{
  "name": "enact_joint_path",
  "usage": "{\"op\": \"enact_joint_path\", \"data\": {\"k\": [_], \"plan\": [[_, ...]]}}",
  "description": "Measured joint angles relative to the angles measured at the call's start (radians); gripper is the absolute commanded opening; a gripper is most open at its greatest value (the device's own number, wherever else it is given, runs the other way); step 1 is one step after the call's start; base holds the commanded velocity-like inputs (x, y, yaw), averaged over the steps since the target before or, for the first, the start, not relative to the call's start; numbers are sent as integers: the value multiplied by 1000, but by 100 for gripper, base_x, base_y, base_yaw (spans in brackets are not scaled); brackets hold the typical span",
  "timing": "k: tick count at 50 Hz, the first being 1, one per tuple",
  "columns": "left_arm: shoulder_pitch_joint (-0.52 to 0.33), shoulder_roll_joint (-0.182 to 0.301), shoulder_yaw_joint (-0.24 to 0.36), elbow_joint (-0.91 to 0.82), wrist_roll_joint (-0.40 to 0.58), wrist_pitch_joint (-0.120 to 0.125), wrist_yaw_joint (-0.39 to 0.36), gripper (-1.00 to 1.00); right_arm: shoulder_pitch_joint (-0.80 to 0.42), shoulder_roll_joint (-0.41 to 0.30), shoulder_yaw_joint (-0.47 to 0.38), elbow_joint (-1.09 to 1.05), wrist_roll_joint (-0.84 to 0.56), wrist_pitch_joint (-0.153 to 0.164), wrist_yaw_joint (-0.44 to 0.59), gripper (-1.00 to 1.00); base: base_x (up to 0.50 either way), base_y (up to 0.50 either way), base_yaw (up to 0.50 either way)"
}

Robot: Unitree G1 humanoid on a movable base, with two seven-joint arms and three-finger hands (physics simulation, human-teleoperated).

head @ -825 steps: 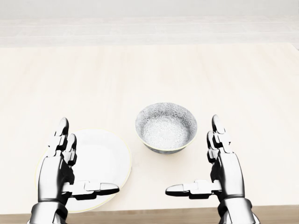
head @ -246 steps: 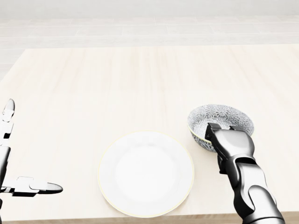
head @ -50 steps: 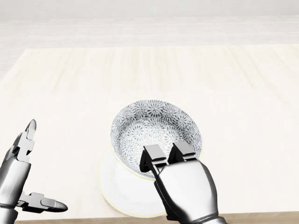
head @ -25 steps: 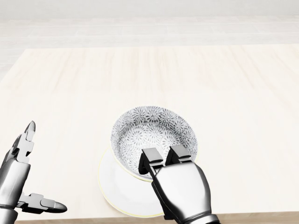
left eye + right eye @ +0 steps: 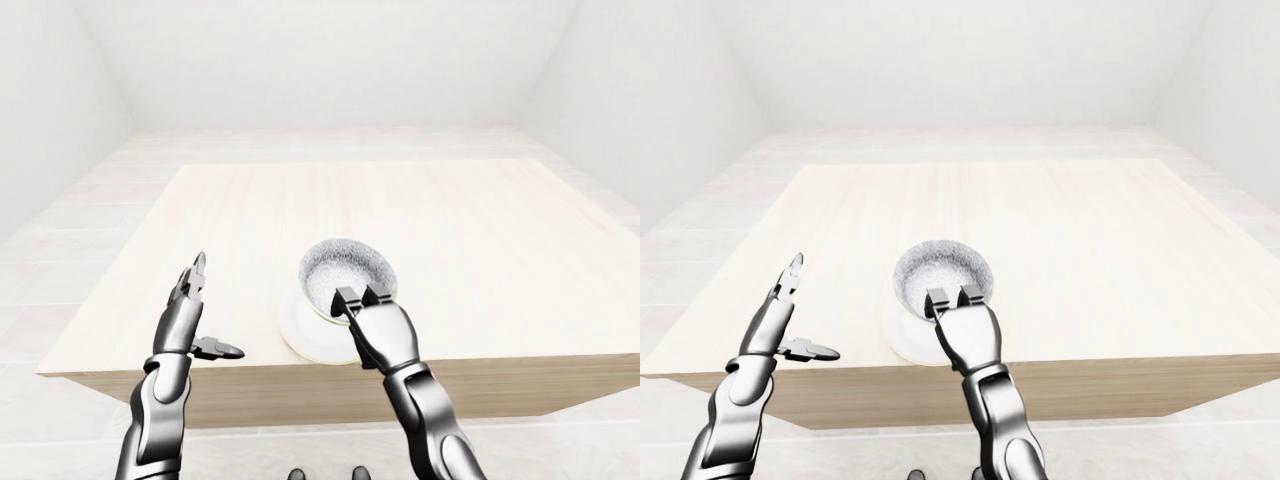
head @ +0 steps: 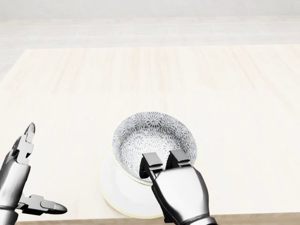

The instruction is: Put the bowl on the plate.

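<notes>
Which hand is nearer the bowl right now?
Right. The right hand has its fingers hooked over the bowl rim nearest the camera, above the plate. The left hand hangs open, apart, at the head view's left edge.

We see both hands in white shells with black parts: right hand (image 6: 180, 194) has a smooth rounded back shell, blocky segmented fingers (image 6: 151, 164) with dark joints. Left hand (image 6: 18, 180) matches, tapered fingertips. Forearms are smooth, same white and black finish.
</notes>
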Motion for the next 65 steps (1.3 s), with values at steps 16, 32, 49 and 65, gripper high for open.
{"op": "enact_joint_path", "data": {"k": [16, 32, 49, 65], "plan": [[6, -1, 2, -4, 1, 0, 0, 100, 1, -1, 2, 27, -3, 0, -15, -100, 0, 0, 0], [12, -2, 7, -8, -2, 0, -2, 100, 7, -4, 8, 41, -9, 0, -24, -100, 0, 0, 0], [20, -6, 11, -24, 1, 0, -7, 100, 5, -7, 8, 76, -8, 0, -43, -100, 0, 0, 0], [23, -6, 15, -24, 1, 0, -7, 100, -6, -3, 3, 118, -4, 0, -60, -100, 0, 0, 0]]}}
